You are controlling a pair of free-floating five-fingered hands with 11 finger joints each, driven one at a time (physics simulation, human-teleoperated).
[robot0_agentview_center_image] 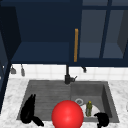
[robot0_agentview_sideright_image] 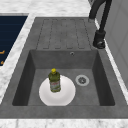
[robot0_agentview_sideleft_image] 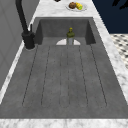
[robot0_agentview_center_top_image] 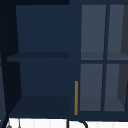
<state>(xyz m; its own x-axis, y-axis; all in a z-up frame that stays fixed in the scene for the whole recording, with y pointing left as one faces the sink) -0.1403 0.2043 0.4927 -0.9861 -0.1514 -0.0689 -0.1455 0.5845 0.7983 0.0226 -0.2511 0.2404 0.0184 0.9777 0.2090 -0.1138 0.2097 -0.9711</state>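
While the left hand [robot0_agentview_center_image: 28, 110] is held over the drainboard [robot0_agentview_center_image: 47, 92] with fingers straight and pressed together, the right hand [robot0_agentview_center_image: 102, 119] is seen curled, gripping nothing, just right of the green bottle [robot0_agentview_center_image: 89, 108] standing on the white plate [robot0_agentview_sideright_image: 67, 93].

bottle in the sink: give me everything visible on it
The bottle is small, olive-green and looks like plastic, with a yellow cap and a pale label on its body. It stands upright on a white plate in the sink basin, left of the drain in the right side view. No hand touches it; the right hand is nearest.
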